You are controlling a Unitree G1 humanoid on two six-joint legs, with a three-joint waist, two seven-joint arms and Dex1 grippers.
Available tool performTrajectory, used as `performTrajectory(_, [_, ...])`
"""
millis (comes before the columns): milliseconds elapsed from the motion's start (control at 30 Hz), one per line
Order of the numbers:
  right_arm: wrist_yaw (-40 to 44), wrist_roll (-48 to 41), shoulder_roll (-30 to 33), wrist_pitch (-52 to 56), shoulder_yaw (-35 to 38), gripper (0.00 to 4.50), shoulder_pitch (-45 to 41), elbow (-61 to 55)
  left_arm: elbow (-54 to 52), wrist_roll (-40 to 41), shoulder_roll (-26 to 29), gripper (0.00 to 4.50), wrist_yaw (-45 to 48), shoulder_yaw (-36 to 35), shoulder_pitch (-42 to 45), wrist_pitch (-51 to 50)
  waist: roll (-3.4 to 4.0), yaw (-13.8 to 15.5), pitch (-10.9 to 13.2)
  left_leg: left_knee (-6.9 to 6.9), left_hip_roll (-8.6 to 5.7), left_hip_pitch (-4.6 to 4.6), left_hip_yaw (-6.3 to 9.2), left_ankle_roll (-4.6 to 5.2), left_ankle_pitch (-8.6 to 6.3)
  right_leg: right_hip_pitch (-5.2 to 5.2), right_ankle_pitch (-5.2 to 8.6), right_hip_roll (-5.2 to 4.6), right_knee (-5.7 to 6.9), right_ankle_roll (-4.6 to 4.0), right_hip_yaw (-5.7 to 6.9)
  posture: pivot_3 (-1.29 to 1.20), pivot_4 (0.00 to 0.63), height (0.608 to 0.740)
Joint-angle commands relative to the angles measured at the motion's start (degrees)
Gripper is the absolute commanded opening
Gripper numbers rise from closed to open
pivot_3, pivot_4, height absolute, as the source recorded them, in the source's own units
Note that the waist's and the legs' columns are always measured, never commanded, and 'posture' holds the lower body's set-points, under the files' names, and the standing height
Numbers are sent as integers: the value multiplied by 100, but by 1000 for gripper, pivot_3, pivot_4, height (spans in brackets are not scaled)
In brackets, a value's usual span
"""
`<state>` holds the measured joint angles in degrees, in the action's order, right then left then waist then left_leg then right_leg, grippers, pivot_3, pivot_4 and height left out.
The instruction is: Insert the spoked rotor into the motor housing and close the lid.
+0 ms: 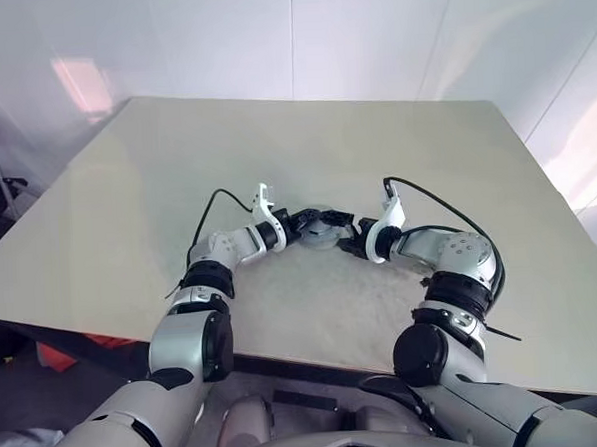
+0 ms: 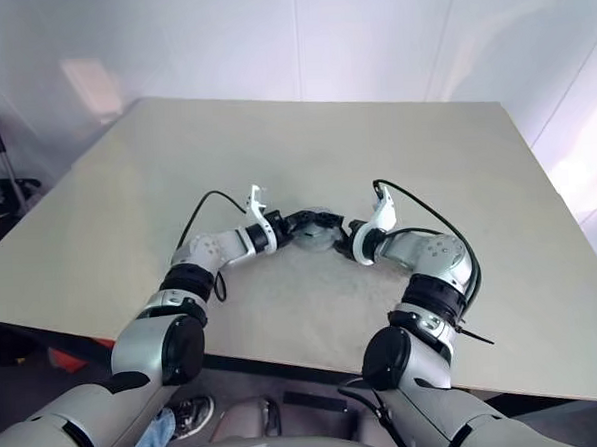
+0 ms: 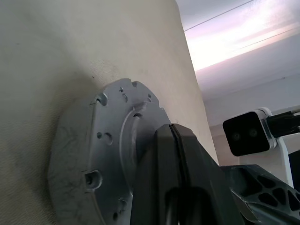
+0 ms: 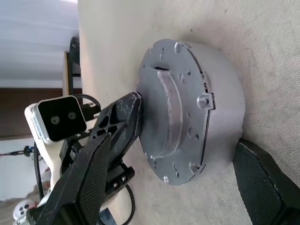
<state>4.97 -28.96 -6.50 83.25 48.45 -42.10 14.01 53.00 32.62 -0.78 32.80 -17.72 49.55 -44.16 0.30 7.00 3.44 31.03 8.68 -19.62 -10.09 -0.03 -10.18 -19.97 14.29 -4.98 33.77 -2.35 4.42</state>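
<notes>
The motor housing (image 4: 220, 108) stands on the table (image 1: 127, 192) with the lid (image 4: 173, 108) already on top of it. The left gripper (image 3: 176, 150) has its two fingers pressed together, with the tips resting on the lid, it seems. The right gripper (image 4: 187, 154) is spread wide around the housing, one finger at each side, seemingly not yet touching it.
</notes>
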Motion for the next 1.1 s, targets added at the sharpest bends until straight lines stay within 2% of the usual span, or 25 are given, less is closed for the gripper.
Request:
performTrajectory(33, [-55, -358, -225, -377, -68, 4487, -444, 220, 147, -186, -39, 0, -166, 110, -132, -83, 0, -12, 0, 0, 2, -1, 0, -1, 1, -4, 0, 2, 0, 0, 0, 0, 0, 740])
performTrajectory(67, [-70, -420, -240, -401, -84, 4487, -490, 238, 141, -184, -37, 0, -167, 105, -137, -82, 0, -15, 0, 0, 4, -2, 0, -4, 2, -8, 0, 2, 0, 0, 0, 0, 0, 740])
performTrajectory(200, [-90, -616, -238, -472, -122, 3217, -573, 222, 107, -185, -51, 0, -182, 99, -159, -79, 1, -24, 1, -2, 8, -23, -3, -9, 6, -34, -16, 7, 2, -22, 0, 0, 0, 740])
performTrajectory(333, [-133, -858, -200, -571, -80, 2297, -603, 152, 47, -203, -74, 0, -199, 104, -203, -87, 8, -16, -4, -11, 21, -25, -1, -2, 3, -40, -42, 28, 1, -67, 1, 0, 0, 740])
performTrajectory(800, [-282, -1040, -95, -776, -204, 2271, -545, 193, 26, -215, -86, 0, -233, 103, -241, -33, 9, -17, -4, -11, 30, -42, -3, 10, -4, -61, -40, 36, 1, -75, 1, 0, 0, 740])
performTrajectory(1000, [-298, -1026, -65, -861, -262, 2271, -491, 209, 15, 56, -38, 0, -370, -361, -298, 384, 8, -16, -4, -10, 29, -45, -3, 10, -4, -61, -41, 37, 1, -75, 1, 0, 0, 740])
performTrajectory(1100, [-315, -1052, -48, -902, -310, 2271, -456, 219, -9, 6, -19, 0, -370, -328, -335, 475, 9, -16, -4, -10, 30, -44, -3, 10, -4, -61, -41, 37, 1, -75, 1, 0, 0, 740])
